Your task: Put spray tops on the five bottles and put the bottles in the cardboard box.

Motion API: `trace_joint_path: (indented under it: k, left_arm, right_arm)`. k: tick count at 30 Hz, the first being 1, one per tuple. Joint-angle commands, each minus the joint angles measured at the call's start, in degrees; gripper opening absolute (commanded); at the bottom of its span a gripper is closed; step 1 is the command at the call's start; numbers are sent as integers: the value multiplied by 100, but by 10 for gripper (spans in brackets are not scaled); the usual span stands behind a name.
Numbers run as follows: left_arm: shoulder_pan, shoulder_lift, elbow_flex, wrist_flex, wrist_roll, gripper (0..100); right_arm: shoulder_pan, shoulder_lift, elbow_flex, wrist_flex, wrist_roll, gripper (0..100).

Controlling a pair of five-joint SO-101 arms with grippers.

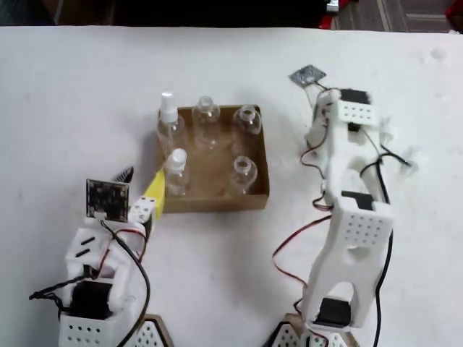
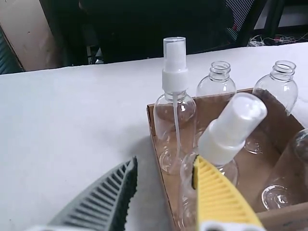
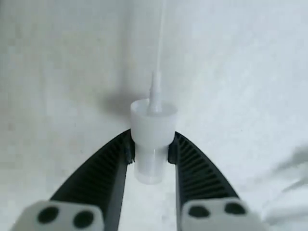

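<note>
The cardboard box (image 1: 257, 199) holds several clear bottles. The far-left bottle (image 2: 174, 115) carries an upright spray top (image 2: 173, 62). On the near-left bottle (image 1: 176, 179) a spray top (image 2: 231, 130) sits tilted. Three others (image 1: 206, 121) (image 1: 247, 120) (image 1: 244, 173) have bare necks. My left gripper (image 2: 164, 163) is open at the box's left wall: the yellow finger (image 2: 219, 202) is inside by the near-left bottle, the grey finger (image 2: 108, 199) outside. My right gripper (image 3: 150, 144) is shut on a loose spray top (image 3: 153, 118) just above the table, its thin tube pointing away.
The right arm (image 1: 340, 137) stretches over the table to the right of the box, with red and black cables (image 1: 289, 249) trailing beside it. Its small wrist camera board (image 1: 307, 75) sits at its far end. The dark far table edge (image 1: 217, 22) runs along the back.
</note>
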State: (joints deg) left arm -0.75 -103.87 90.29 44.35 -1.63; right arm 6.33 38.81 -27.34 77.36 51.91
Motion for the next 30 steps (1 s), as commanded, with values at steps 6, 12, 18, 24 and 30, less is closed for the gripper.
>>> trace_joint_path:
  k: [6,12,18,24,30]
  left_arm:
    - [66,-40,-316,-18,-53,177]
    - [66,-40,-316,-18,-53,177]
    - [75,-40,-325,-26,-53,177]
    - [75,-40,-325,-26,-53,177]
    - [75,-40,-325,-26,-53,177]
  right_arm:
    - [769,-549,-316,1446,5125,44]
    - [1015,-760,-316,1622,5925,48]
    - [875,-752,-316,1473,5380,80]
    - [681,-769,-316,1464,4765,338]
    - [585,-848,-325,1464,4334,313]
